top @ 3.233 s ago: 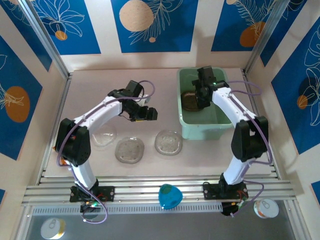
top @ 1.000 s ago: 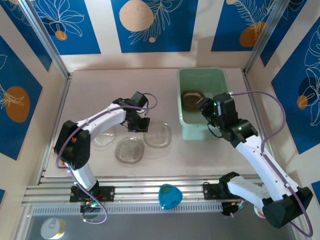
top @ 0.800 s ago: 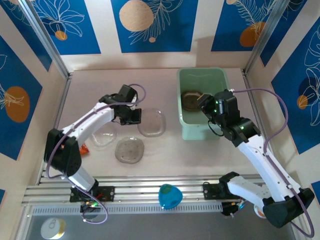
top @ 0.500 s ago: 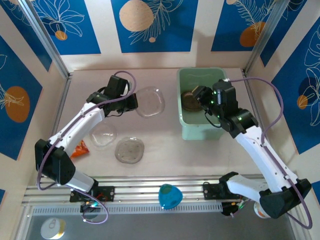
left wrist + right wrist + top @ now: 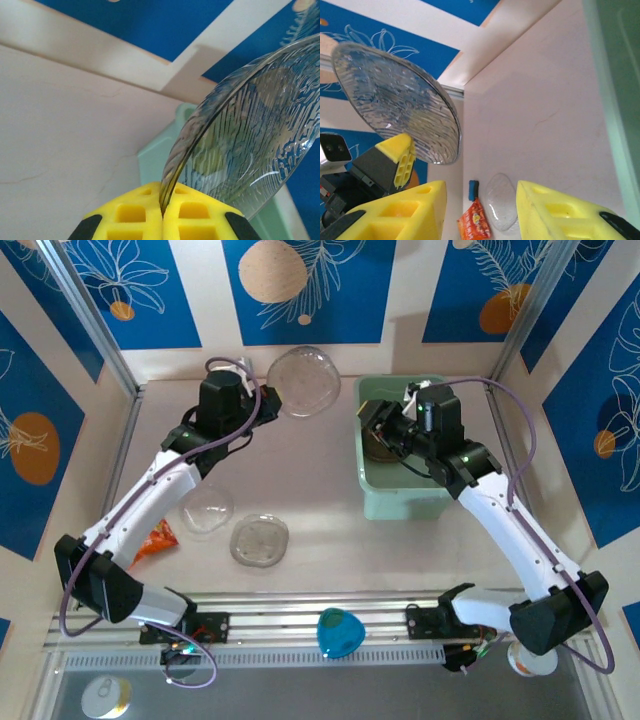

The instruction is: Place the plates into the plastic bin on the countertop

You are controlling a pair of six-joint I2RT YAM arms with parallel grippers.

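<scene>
- clear plate (image 5: pixel 303 381): tilted on edge, in the air just left of the far-left corner of the plastic bin (image 5: pixel 400 502).
- left gripper (image 5: pixel 162 214): under the plate, jaws pinched tight on its rim.
- right gripper (image 5: pixel 383 426): over the bin, jaws partly spread, holding nothing.

- A clear ribbed plate (image 5: pixel 395 100) hangs tilted at upper left, its lower edge pinched by the left tool (image 5: pixel 404 150).
- The right tool (image 5: pixel 480 194) stands with its yellow fingers (image 5: pixel 405 210) apart and nothing between them.
- On the counter (image 5: pixel 535 100), a second clear plate (image 5: pixel 502 202) lies just beside an orange packet (image 5: pixel 476 225).
- The mint-green bin (image 5: pixel 615 75) borders the right edge.
</scene>
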